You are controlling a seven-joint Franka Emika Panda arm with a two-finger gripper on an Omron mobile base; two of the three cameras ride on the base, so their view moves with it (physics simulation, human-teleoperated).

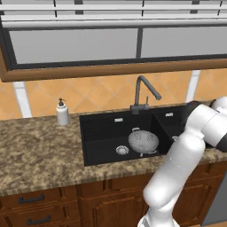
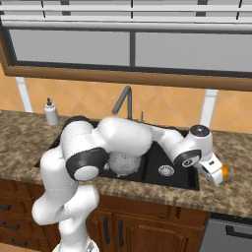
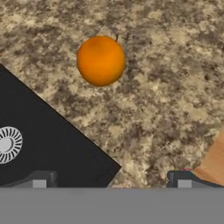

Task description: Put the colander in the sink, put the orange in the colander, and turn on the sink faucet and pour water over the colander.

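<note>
Orange (image 3: 101, 60): a small, round, bright orange fruit resting on the speckled brown granite counter (image 3: 166, 100), just beside the black rectangular sink's (image 3: 39, 144) right corner. Likely light, firm and smooth-skinned, prone to rolling; grip across its widest middle. Fingers (image 3: 41, 180) stand spread, pinching nothing. Grey perforated metal colander (image 1: 143, 141) apparently sits in the left basin.

This was a kitchen: a black sink (image 1: 102, 133) with a tall faucet (image 1: 142, 93) sat in a speckled stone desk (image 1: 35, 146), with brown wood cupboards (image 1: 111, 199) below and orange wall tiles (image 1: 97, 95) behind
</note>
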